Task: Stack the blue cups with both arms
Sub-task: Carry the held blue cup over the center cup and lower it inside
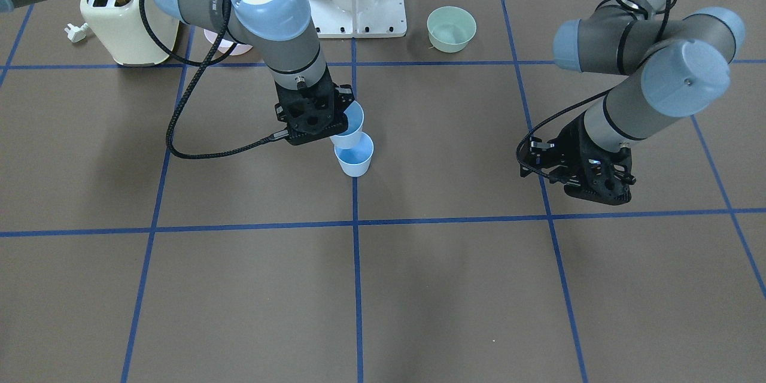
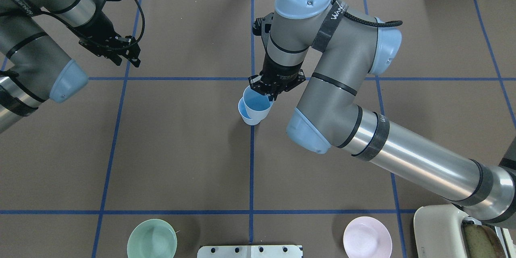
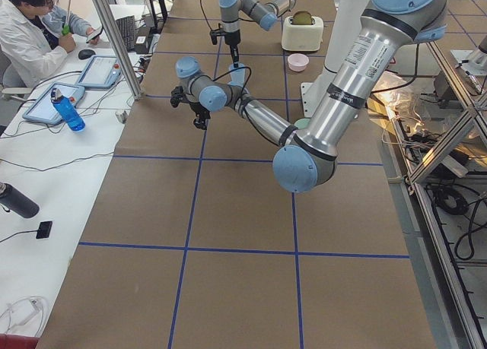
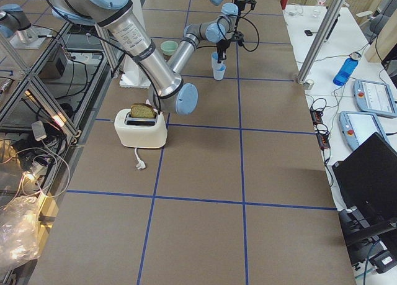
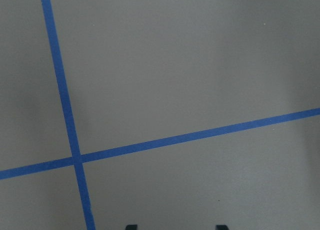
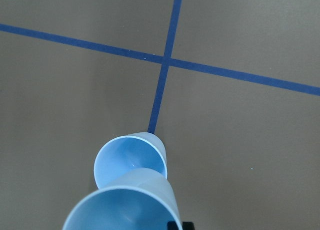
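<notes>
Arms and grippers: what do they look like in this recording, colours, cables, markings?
Both the right arm and left arm are grey and silver tubes with pale-blue joint caps and black bands. A black strap with white lettering wraps the right arm's wrist, and a black braided cable loops beside it. The right gripper and left gripper are black, skeletal, two-fingered.

Right arm (image 2: 403,153) stretched toward centre, wrist vertical. Right claw (image 2: 268,93) points straight down, pinched on the rim of the upper cup (image 2: 258,105). Left arm (image 2: 32,48) folded off to its side. Left claw (image 2: 128,59) hovers tilted down, fingers apart, holding nothing.
</notes>
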### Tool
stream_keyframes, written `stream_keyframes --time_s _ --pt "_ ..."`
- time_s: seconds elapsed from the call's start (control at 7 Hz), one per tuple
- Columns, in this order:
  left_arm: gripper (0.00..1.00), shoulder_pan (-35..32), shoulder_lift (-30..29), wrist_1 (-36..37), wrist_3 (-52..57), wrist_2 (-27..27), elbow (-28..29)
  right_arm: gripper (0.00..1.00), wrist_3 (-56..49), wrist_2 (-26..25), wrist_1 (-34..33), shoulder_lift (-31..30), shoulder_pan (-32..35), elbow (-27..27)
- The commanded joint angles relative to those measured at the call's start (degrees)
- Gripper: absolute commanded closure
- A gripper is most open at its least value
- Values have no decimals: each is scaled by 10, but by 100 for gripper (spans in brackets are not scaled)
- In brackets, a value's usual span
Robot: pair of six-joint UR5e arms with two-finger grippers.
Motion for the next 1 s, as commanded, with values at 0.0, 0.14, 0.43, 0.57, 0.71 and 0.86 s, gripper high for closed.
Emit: stream_keyframes --time_s 0.0,0.14,0.43,0.57,0.71,0.86 --pt "39 -1 2 0 1 0 0 100 1 -9 2 5 -5 -7" --pt "39 0 2 0 1 0 0 100 2 -10 26 5 -5 -22" --pt "39 0 2 0 1 0 0 100 15 -13 66 5 -5 -42" --pt "39 0 2 0 1 0 0 100 15 -13 66 5 -5 -42" --pt "39 0 2 0 1 0 0 100 15 -13 66 5 -5 -42" --pt "39 0 3 0 1 0 0 100 15 -13 66 4 -5 -42"
